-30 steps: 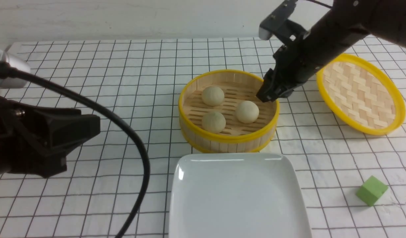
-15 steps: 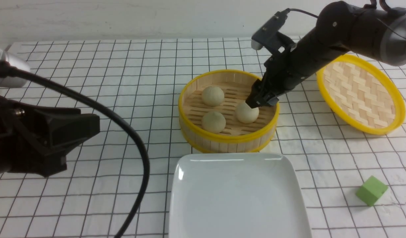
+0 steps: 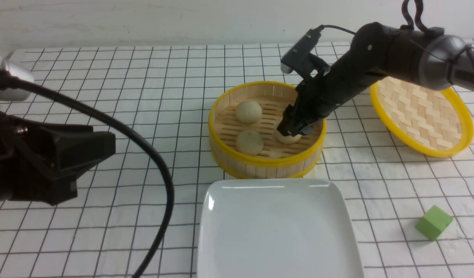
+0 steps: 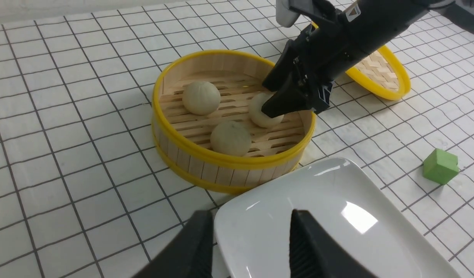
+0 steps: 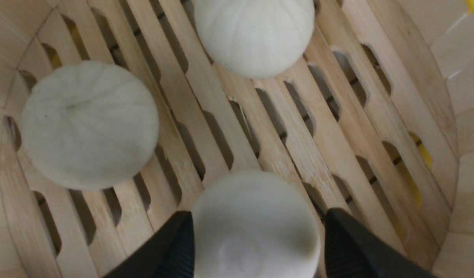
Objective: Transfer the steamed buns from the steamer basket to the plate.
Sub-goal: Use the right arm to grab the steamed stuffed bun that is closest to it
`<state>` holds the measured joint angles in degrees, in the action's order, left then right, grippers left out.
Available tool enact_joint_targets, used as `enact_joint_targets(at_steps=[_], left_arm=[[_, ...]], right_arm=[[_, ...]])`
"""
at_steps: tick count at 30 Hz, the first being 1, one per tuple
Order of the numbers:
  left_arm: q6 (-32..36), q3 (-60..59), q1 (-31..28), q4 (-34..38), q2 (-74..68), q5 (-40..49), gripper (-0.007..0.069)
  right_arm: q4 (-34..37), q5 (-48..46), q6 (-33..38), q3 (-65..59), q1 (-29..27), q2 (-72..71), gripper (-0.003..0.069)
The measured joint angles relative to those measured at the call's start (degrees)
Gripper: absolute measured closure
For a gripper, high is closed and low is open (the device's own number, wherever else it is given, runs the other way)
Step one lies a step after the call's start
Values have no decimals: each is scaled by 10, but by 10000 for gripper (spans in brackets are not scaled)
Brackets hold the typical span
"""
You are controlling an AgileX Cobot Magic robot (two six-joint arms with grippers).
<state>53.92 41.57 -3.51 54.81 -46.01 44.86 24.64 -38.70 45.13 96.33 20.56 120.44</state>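
Note:
The bamboo steamer basket stands mid-table with three steamed buns in it: one at the back, one at the front, and one on the right. My right gripper reaches down inside the basket, open. Its two fingers flank the right bun and a thin gap shows on one side. The other two buns lie apart from it. The white plate lies bare in front of the basket. My left gripper hangs open well to the left of the plate, holding nothing.
The woven yellow-rimmed lid leans tilted at the right rear. A green cube sits on the checked cloth right of the plate. A thick black cable arcs from the left arm across the left foreground.
The right arm has moved left and down into the basket. Its fingers went from above the rim to either side of the right bun. The left arm stayed put.

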Motion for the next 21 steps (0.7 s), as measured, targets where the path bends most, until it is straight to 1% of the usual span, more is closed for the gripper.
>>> enact_joint_targets(at_steps=[2, 4, 7, 8, 10, 11, 12, 13, 14, 15, 21], left_arm=[[0, 0, 0, 0, 0, 0, 319], [0, 0, 0, 0, 0, 0, 319], [0, 0, 0, 0, 0, 0, 319], [0, 0, 0, 0, 0, 0, 319], [0, 0, 0, 0, 0, 0, 319], [0, 0, 0, 0, 0, 0, 319], [0, 0, 0, 0, 0, 0, 319], [0, 0, 0, 0, 0, 0, 319], [0, 0, 0, 0, 0, 0, 319], [0, 0, 0, 0, 0, 0, 319], [0, 0, 0, 0, 0, 0, 319]], right_arm=[[0, 9, 0, 0, 5, 1, 235], [0, 12, 0, 0, 6, 1, 287], [-13, 12, 0, 0, 6, 5, 405], [-15, 12, 0, 0, 6, 6, 414], [-25, 12, 0, 0, 6, 10, 480], [-33, 11, 0, 0, 6, 12, 542], [-34, 11, 0, 0, 6, 12, 549], [-39, 9, 0, 1, 6, 12, 602], [-42, 9, 0, 1, 6, 12, 623], [-44, 9, 0, 2, 6, 11, 638], [-44, -4, -1, -1, 6, -32, 638]])
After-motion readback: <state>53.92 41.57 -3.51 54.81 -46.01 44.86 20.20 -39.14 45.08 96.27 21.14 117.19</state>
